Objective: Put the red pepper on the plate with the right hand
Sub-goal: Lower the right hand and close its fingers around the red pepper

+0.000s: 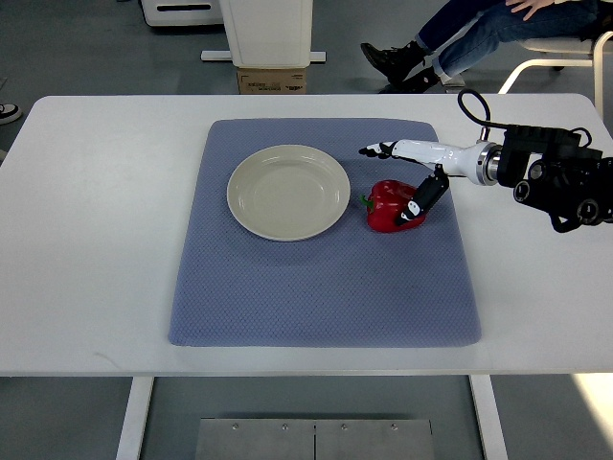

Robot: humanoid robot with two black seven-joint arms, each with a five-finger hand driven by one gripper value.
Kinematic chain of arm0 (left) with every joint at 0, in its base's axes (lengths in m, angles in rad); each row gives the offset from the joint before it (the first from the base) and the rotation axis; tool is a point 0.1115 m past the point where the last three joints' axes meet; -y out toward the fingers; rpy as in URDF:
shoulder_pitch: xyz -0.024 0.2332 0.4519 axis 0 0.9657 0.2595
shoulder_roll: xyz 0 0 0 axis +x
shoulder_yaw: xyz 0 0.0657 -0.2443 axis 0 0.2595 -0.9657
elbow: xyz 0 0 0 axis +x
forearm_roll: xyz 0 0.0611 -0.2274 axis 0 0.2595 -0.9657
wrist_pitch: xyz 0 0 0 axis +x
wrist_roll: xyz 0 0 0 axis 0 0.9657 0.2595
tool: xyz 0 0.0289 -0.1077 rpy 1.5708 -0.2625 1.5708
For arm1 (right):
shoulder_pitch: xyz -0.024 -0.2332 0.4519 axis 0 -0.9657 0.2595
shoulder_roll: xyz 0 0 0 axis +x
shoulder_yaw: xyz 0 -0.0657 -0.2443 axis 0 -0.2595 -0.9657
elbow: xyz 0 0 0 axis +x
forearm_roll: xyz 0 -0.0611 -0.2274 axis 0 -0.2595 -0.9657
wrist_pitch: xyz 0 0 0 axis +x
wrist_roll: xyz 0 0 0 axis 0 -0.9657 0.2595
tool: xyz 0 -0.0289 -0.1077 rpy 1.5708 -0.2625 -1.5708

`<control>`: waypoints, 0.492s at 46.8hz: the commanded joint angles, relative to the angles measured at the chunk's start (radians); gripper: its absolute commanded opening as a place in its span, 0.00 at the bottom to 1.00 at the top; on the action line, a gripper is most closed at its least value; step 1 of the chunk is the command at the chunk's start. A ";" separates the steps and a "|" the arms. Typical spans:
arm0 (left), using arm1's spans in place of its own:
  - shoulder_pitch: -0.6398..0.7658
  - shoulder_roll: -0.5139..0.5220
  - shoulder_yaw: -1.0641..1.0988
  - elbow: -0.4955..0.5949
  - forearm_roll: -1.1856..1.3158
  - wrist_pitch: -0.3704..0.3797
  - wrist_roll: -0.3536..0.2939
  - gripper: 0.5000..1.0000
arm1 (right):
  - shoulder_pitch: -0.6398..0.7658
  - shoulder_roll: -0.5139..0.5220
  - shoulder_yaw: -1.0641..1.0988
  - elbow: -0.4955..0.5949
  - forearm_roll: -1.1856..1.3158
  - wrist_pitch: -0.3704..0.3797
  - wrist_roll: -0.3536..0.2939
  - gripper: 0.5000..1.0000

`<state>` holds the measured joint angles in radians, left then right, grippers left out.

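Top view shows my right hand (pixel 410 182) spread loosely over the red pepper (pixel 391 205), thumb touching it, nothing gripped yet. The pepper lies on the blue mat (pixel 326 287) right of centre, just beside the empty plate (pixel 287 192). Grasping, lifting and placing all remain.

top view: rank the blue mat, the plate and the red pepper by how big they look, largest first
1. blue mat, by far the largest
2. plate, clearly smaller than the mat
3. red pepper, smallest, partly covered by the right hand
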<state>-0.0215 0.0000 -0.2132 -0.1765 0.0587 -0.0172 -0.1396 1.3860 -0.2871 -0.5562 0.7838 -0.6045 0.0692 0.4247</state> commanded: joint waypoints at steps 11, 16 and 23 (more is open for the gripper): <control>0.000 0.000 0.000 0.000 0.000 0.000 0.000 1.00 | -0.005 0.003 -0.001 -0.001 -0.001 0.000 0.000 1.00; 0.000 0.000 0.000 0.000 0.000 0.000 0.000 1.00 | -0.008 0.005 -0.001 -0.001 -0.001 0.000 0.000 0.97; 0.000 0.000 0.000 0.000 0.001 0.000 0.000 1.00 | -0.019 0.006 -0.001 -0.005 -0.003 -0.002 -0.001 0.91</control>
<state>-0.0215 0.0000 -0.2132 -0.1763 0.0586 -0.0170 -0.1396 1.3703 -0.2821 -0.5567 0.7817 -0.6074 0.0682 0.4246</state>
